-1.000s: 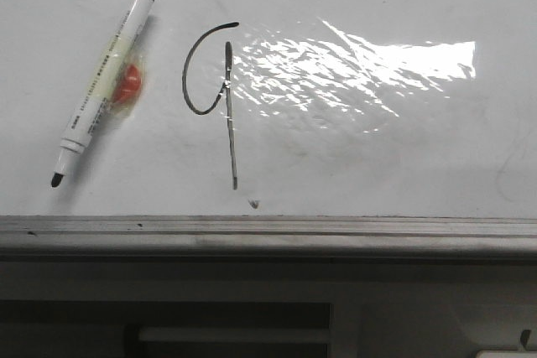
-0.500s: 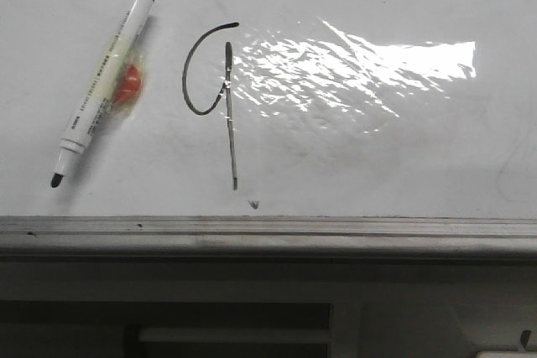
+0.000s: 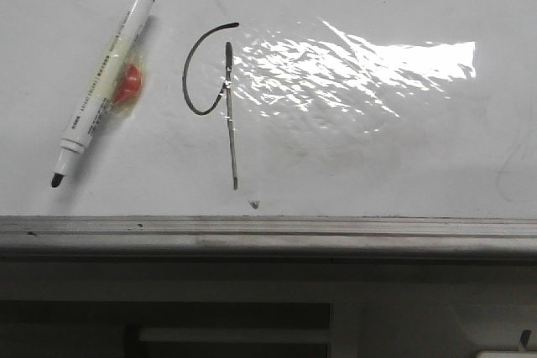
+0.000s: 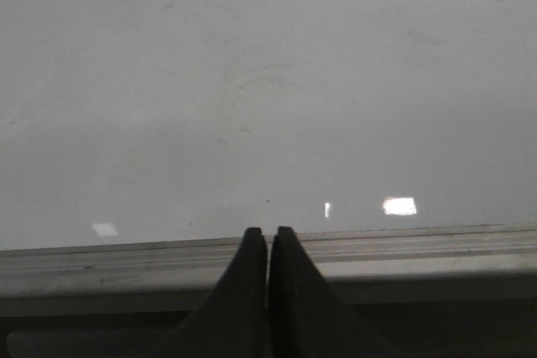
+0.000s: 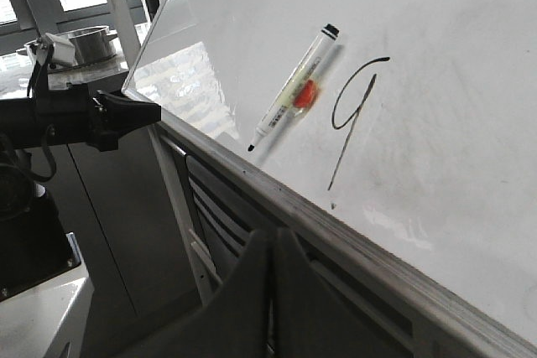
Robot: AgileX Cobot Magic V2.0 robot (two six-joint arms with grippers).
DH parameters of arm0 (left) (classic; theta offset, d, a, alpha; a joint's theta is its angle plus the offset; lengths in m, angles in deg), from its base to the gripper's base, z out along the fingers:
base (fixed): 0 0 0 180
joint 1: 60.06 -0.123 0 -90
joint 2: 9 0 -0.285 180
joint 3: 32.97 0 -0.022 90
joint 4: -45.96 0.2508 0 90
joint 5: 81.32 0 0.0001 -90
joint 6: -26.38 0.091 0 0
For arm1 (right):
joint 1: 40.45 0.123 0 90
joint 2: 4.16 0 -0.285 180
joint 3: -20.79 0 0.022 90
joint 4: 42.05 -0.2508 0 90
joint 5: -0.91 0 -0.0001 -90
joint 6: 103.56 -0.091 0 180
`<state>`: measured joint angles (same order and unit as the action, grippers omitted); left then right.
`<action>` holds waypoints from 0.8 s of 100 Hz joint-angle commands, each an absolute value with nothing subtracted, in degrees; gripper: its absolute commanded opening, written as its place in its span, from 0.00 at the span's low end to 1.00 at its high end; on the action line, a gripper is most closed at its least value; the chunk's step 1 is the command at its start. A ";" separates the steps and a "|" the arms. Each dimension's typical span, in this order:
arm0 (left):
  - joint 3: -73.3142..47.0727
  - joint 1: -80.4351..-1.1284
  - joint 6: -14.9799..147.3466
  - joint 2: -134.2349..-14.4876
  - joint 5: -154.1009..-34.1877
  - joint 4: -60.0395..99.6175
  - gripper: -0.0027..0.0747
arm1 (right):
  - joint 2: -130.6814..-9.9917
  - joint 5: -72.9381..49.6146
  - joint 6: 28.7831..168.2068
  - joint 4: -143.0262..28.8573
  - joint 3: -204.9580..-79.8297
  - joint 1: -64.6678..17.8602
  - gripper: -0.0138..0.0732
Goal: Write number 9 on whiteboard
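Front view: number 9 [image 3: 214,94] drawn on whiteboard [image 3: 377,157]; both grippers [image 4: 268,236] [image 5: 270,241] pressed together, empty; best kept clear of wet ink.

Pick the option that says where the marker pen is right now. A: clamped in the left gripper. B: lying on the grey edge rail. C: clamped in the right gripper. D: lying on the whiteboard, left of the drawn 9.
D: the marker pen lies uncapped on the whiteboard, left of the number 9, with no gripper touching it.
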<state>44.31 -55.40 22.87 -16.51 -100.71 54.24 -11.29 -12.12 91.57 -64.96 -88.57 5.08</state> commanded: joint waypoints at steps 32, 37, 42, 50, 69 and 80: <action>45.37 -55.56 22.79 -14.96 -97.98 53.21 0.01 | -11.57 -7.55 91.73 -65.39 -90.09 5.09 0.09; 45.37 -55.56 22.79 -14.96 -97.98 53.21 0.01 | -11.57 -7.44 91.73 -65.39 -90.09 5.09 0.09; 45.37 -55.56 22.79 -14.96 -97.98 53.21 0.01 | -11.57 -7.44 91.73 -65.39 -90.09 5.09 0.09; 45.37 -55.56 22.79 -14.96 -97.98 53.21 0.01 | -11.57 -7.44 91.73 -65.39 -90.09 5.09 0.09; 45.37 -55.56 22.79 -14.96 -97.98 53.21 0.01 | -11.57 -7.44 91.73 -65.39 -90.09 5.09 0.09; 45.37 -55.56 22.79 -14.96 -97.98 53.21 0.01 | -10.86 -7.25 91.73 -65.39 -89.15 3.94 0.09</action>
